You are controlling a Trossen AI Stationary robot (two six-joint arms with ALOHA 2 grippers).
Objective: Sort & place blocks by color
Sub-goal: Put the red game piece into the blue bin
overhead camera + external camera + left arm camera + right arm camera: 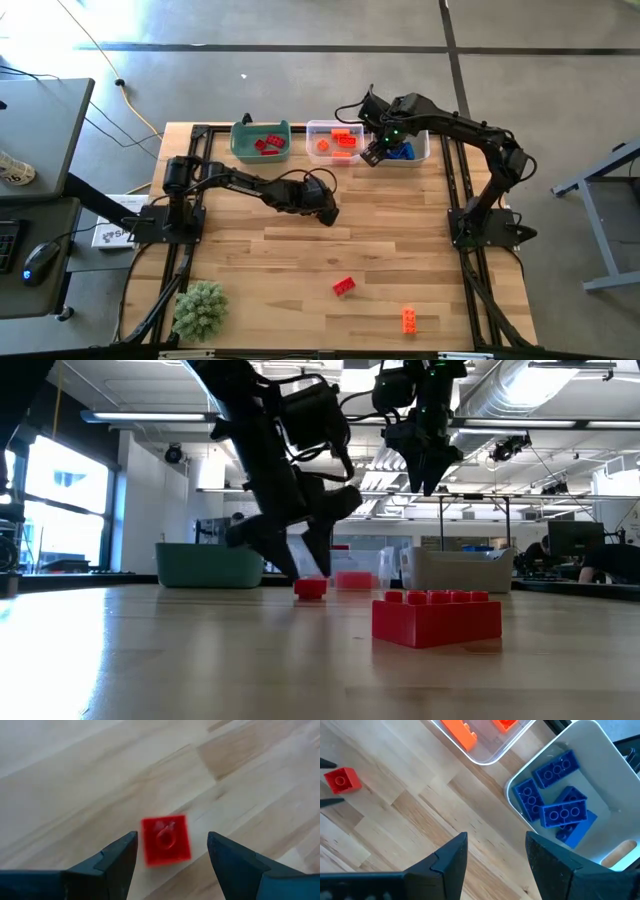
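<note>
A small red one-stud brick (166, 841) lies on the wooden table (300, 260). It also shows in the low view (310, 588) and the right wrist view (340, 780). My left gripper (171, 836) is open and points down over it near the table's middle (325, 212), one finger on either side, with a gap on both sides. My right gripper (496, 837) is open and empty, held above the table (372, 155) beside the white bin (555, 740) of blue bricks (555, 795). A larger red brick (344, 287) and an orange brick (409, 319) lie near the front edge.
Three bins stand along the far edge: a green one (240, 145) with red bricks, a clear one (312, 130) with orange bricks, and the white one (425, 150). A fuzzy green ball (200, 308) sits at the front left corner. Bare wood lies between the bins and the front bricks.
</note>
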